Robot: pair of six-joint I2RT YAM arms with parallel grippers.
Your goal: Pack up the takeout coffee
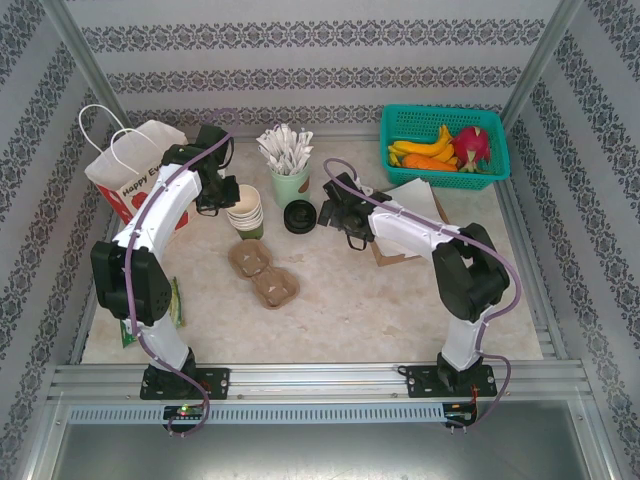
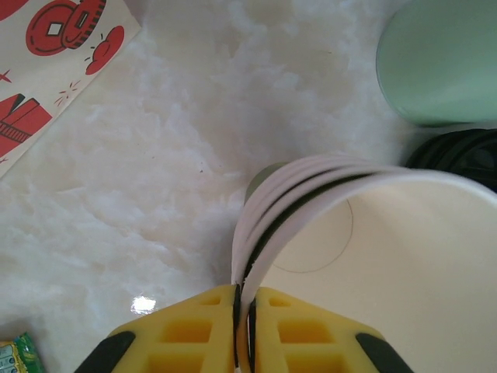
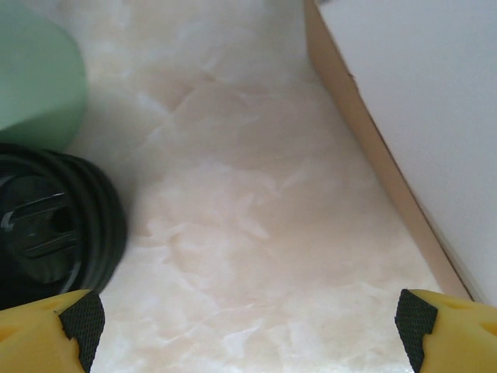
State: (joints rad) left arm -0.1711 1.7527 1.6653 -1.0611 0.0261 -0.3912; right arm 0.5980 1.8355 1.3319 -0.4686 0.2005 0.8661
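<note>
A stack of cream paper cups point(image 1: 245, 210) with a green lower band stands behind the middle of the table. My left gripper point(image 1: 222, 192) is at its left side. In the left wrist view the yellow fingers point(image 2: 194, 334) are shut on the rim of the top cup point(image 2: 388, 256), one pad inside and one outside. A stack of black lids point(image 1: 300, 216) lies just right of the cups. My right gripper point(image 1: 325, 212) hovers open beside the lids point(image 3: 46, 225), with bare table between its fingers point(image 3: 446, 326). A lidded takeout coffee is out of view.
A mint-green cup of wrapped sticks point(image 1: 290, 185) stands behind the lids. A red and white paper bag point(image 1: 135, 170) is at back left and a teal fruit basket point(image 1: 440, 120) at back right. Pulp cup carriers point(image 1: 263, 272) lie in the middle. Brown and white paper point(image 1: 410, 215) lies right of my right gripper.
</note>
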